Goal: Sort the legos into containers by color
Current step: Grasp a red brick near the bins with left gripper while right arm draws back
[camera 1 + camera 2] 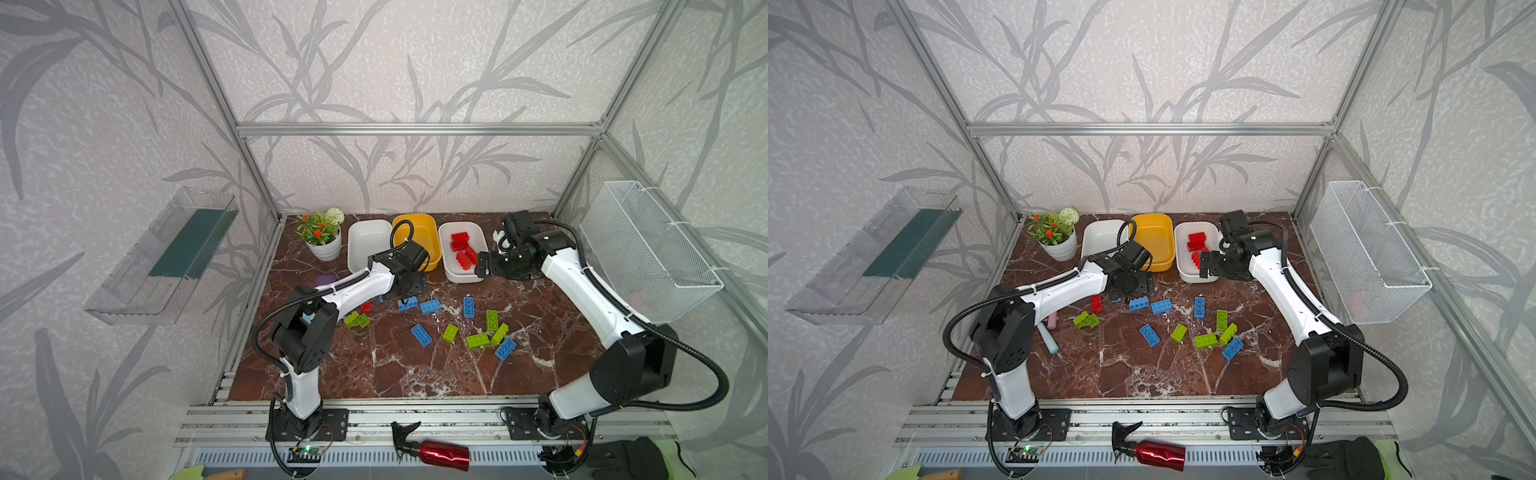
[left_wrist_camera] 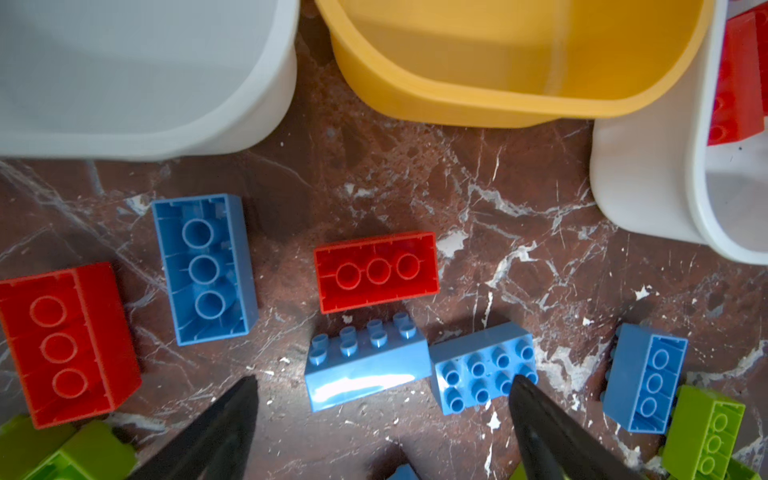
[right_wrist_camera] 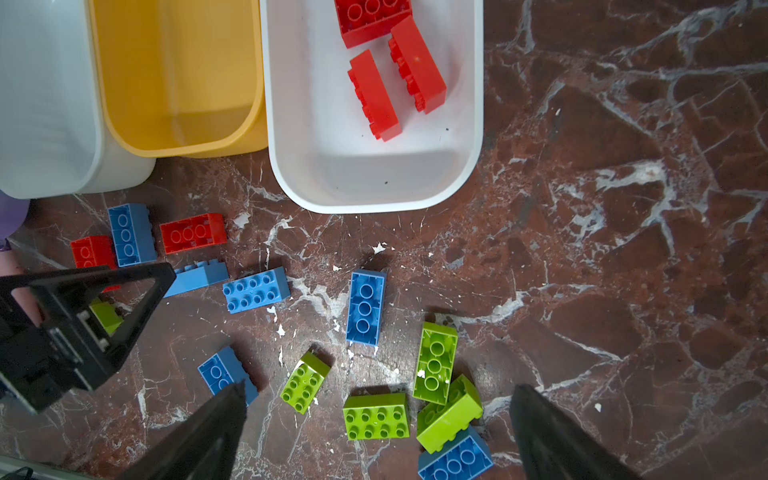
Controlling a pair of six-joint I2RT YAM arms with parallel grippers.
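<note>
Three containers stand in a row at the back: a bare white tub (image 1: 368,243), a bare yellow tub (image 1: 419,232) and a white tub (image 1: 461,274) with several red legos (image 3: 374,95). Loose blue (image 1: 430,306), lime green (image 1: 478,340) and red (image 1: 366,307) legos lie scattered on the marble. My left gripper (image 2: 384,384) is open a little way above the table, a blue lego on its side (image 2: 365,365) lying below its fingertips. My right gripper (image 3: 378,390) hangs open and empty by the red-filled tub's near end (image 1: 482,264), high over green legos (image 3: 376,415).
A potted plant (image 1: 326,245) stands left of the tubs. A wire basket (image 1: 648,249) hangs on the right wall and a clear shelf (image 1: 166,257) on the left. A pink piece (image 1: 1052,320) and a teal stick (image 1: 1048,340) lie under my left arm.
</note>
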